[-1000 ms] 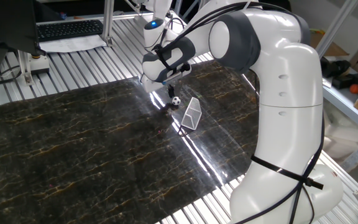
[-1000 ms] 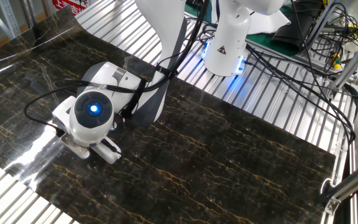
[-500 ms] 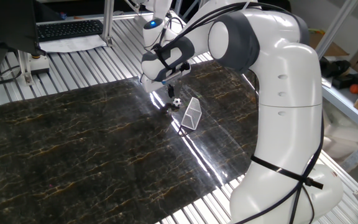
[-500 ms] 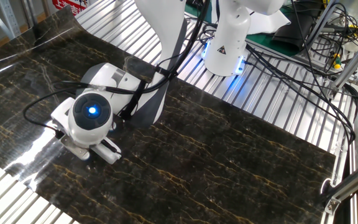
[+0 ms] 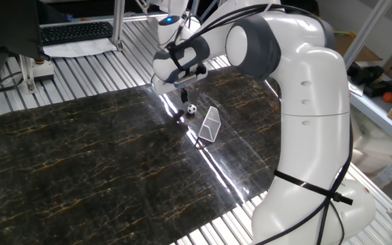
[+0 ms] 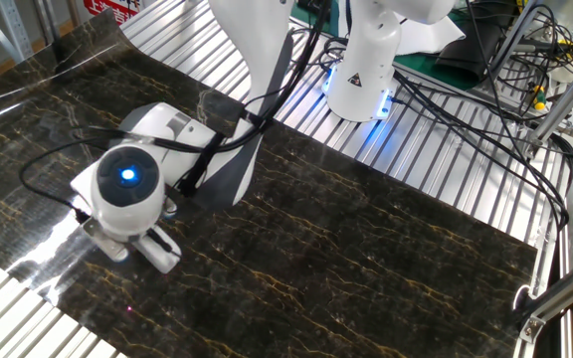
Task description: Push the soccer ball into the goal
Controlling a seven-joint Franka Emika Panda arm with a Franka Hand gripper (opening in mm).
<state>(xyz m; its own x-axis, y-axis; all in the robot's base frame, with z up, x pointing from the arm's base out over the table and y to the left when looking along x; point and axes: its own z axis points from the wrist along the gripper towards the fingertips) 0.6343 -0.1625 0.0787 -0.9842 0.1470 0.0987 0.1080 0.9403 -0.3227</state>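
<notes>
One fixed view: small white soccer ball with black patches [image 5: 192, 109] lies on the dark marbled bench [image 5: 80, 156], just beside the white-framed wedge-shaped mesh goal [image 5: 209, 125], outside its netting.
Claw: the dark-fingered claw [image 5: 184, 97] hangs close above and just left of the ball; it is clenched.
Contact: cannot tell.
Other fixed view: the white arm's wrist [image 6: 127, 189] with its blue light hides claw, ball and goal.
</notes>
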